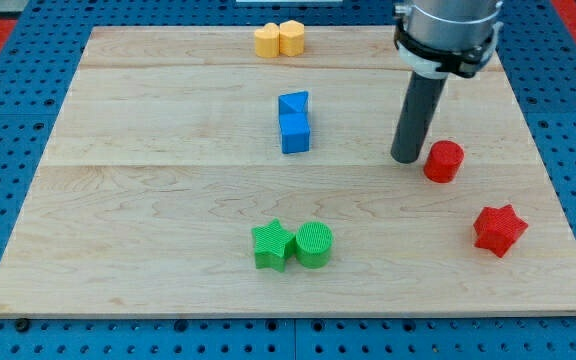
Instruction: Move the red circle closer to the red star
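Observation:
The red circle (444,161) lies on the wooden board at the view's right. The red star (498,230) lies below and to the right of it, near the board's right edge, with a gap between them. My tip (406,158) rests on the board just left of the red circle, very close to it or touching it.
A blue triangle (293,102) and a blue cube (295,132) sit together at centre top. A green star (271,246) and a green circle (314,244) sit together at the bottom centre. Two yellow blocks (279,39) lie at the top edge.

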